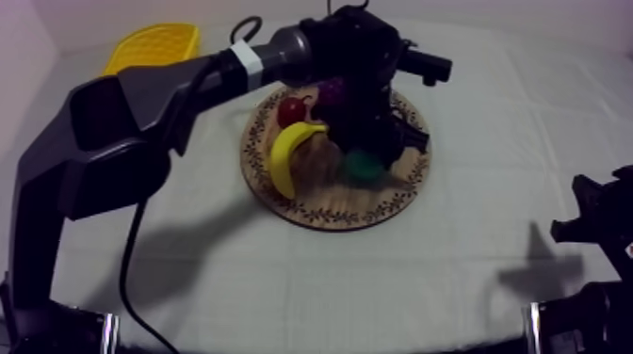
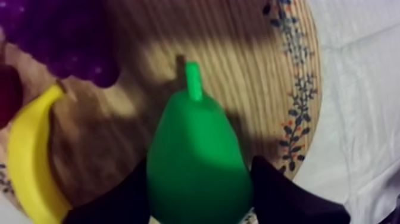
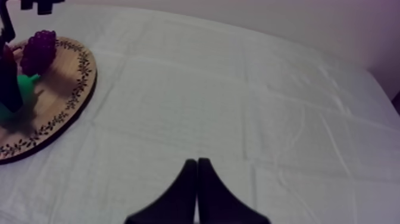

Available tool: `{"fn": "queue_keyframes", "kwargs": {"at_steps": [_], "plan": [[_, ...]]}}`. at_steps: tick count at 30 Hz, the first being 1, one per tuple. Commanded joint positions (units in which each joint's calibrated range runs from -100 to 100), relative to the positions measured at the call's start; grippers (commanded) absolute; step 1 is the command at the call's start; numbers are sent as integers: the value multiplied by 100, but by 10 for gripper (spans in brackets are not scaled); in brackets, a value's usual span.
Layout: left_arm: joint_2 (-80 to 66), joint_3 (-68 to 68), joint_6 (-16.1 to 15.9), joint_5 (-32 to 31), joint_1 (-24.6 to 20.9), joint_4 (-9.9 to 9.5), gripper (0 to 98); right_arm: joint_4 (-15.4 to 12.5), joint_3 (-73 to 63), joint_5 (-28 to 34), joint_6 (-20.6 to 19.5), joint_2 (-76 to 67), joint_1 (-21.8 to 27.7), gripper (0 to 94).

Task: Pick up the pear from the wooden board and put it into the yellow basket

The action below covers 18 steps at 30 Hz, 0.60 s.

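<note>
Pear (image 2: pixel 196 161), clenched in left claw (image 2: pixel 199 199), points its stem lengthwise away toward grapes (image 2: pixel 59 36).

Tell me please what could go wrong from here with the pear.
1. The left gripper has its jaws on the wide, smooth end of the pear; it may slip out on lifting.
2. The banana and grapes lie close; the lift might nudge them on the wooden board.
</note>
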Motion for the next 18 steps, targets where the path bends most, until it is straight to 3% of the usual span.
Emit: {"fn": "queue_keyframes", "kwargs": {"at_steps": [1,8,18], "plan": [[-389,247,-10,-6,-16,-155,408,-1,3,-1,1,1,-2,3],[-2002,1121,-28,-6,-405,-571,418,-1,3,-1,1,1,-2,3],[-3427,2217,-330,-6,-1600,-1037,434,-1,3,-1,1,1,-2,3]]}}
